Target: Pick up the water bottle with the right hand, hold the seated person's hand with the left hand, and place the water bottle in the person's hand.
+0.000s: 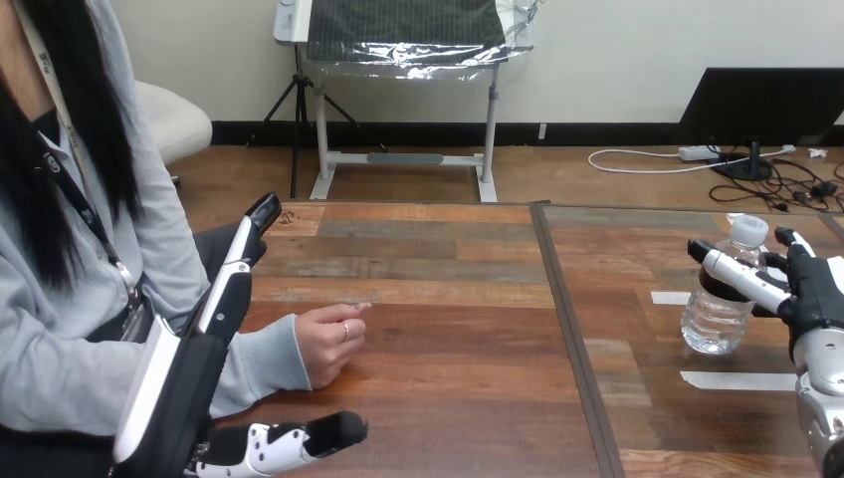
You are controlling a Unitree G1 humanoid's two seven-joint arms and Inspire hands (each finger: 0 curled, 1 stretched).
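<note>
Nearest, the left hand stands on edge over the wooden table, spread wide. Its thumb reaches along the near edge and its straight fingers slant away. The person's hand lies between thumb and fingers, just beside the palm, loosely curled and resting on the wood. None of the robot's fingers close on it, and I cannot tell whether they touch. The sleeve runs behind the palm.

Bare planks lie to this hand's right, crossed by a dark seam well short of the other hand.

The right hand is past that seam. A white tape strip lies on the table on its near side. The water bottle stands upright on the table just to its left. One straight digit lies across the bottle's near face and another points past the cap's right side, so the hand is spread about it, not clenched. A second tape strip lies just beyond the bottle's left side.
</note>
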